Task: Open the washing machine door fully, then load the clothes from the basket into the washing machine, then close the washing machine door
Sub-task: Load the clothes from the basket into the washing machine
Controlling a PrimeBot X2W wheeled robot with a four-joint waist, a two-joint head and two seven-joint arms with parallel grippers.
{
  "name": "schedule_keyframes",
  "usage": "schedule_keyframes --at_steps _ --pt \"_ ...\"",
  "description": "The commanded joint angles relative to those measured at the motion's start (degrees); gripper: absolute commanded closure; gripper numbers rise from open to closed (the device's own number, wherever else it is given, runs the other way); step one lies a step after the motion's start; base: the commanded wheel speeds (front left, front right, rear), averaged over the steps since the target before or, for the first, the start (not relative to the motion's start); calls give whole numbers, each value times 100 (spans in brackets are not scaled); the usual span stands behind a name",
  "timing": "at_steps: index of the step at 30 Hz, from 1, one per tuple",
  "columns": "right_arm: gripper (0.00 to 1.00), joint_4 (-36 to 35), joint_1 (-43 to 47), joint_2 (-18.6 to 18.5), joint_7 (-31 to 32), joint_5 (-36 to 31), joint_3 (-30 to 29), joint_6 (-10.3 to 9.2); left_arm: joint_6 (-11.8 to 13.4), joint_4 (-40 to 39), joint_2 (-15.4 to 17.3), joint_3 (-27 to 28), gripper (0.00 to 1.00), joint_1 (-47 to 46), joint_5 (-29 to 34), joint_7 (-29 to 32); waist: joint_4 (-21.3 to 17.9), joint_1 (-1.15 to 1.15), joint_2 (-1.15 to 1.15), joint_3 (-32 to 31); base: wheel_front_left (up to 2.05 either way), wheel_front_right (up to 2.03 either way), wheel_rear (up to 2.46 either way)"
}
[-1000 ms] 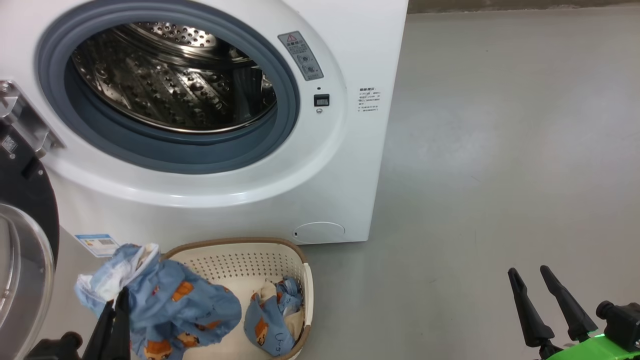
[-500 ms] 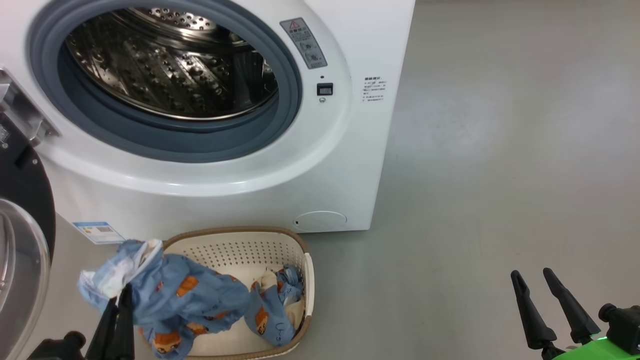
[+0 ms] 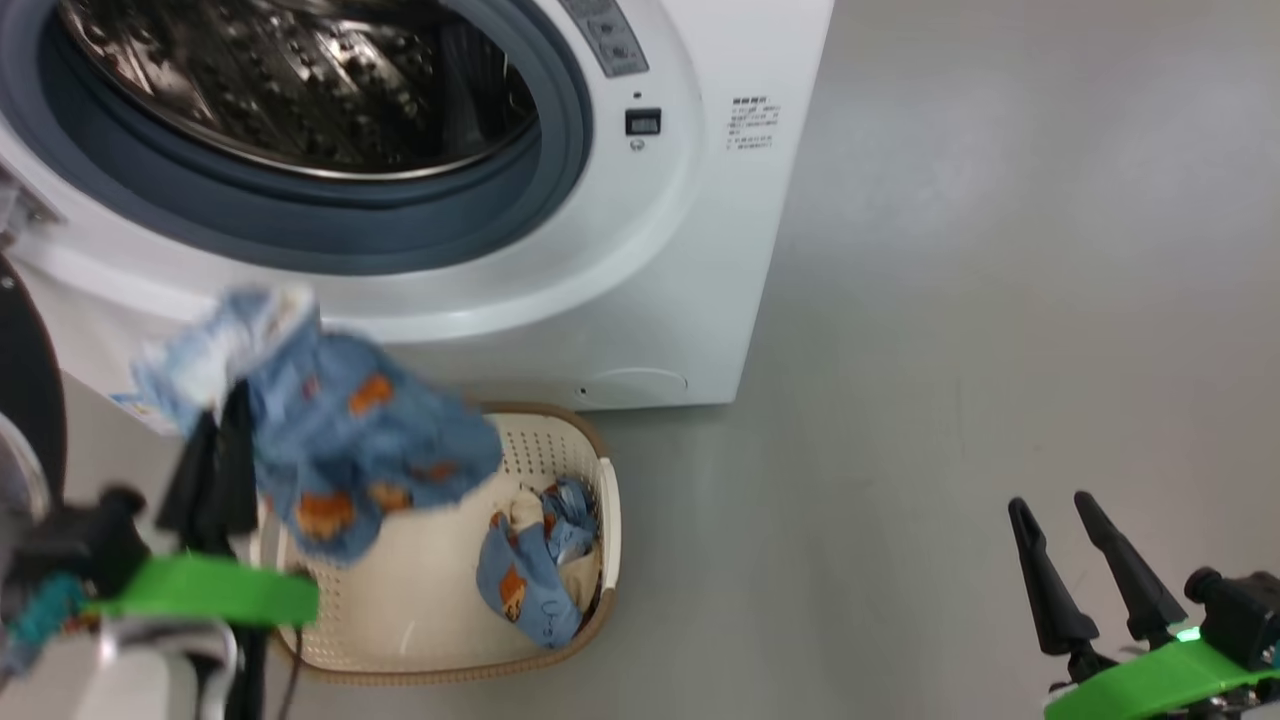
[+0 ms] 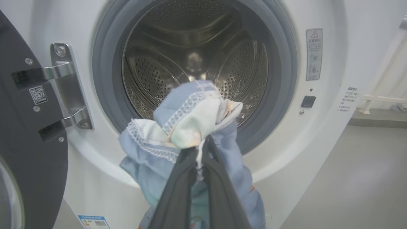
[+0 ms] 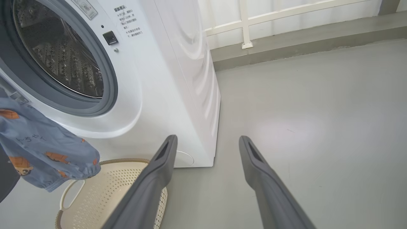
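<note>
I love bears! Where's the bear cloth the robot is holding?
Head view, left side: the bear cloth hangs from the left hand, above the basket and below the washing machine's opening.

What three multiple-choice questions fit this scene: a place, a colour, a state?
1. Where does the cream-white perforated plastic basket stand? A) on the grey floor before the big white front-loading washing machine B) inside it C) on top of it
2. What colour are the bears on the light-blue fabric garment held up? A) green B) purple C) orange-brown
3. How is the left gripper? A) wide open B) shut on the garment C) shut on nothing
A: floor beneath it, machine behind. C: orange-brown prints dot the cloth. B: both dark fingers pinch its hem.
</note>
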Motion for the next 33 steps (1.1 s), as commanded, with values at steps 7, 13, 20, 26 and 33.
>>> schedule_keyframes --at_steps 7,13,20,26,33 --pt "0 -179 -446 -27 -69 -67 185 9 -11 279 283 227 100 -1534 -39 -61 -158 0 0 555 0 0 0" --pt "0 -191 -712 55 -69 -94 278 9 -12 1189 382 221 100 -2636 -162 -61 -347 0 0 907 0 0 0" --pt "0 -207 -996 221 -69 -106 442 9 -12 2577 815 -21 100 -3633 -313 -61 -722 0 0 1279 0 0 0" --pt "0 -196 -1142 369 -69 -98 624 9 -13 3640 1134 -192 100 -4188 -386 -61 -1057 0 0 1458 0 0 0" --pt "0 -176 -1185 466 -69 -81 697 9 -13 4589 1372 -441 100 -4844 -442 -61 -1245 0 0 1591 0 0 0"
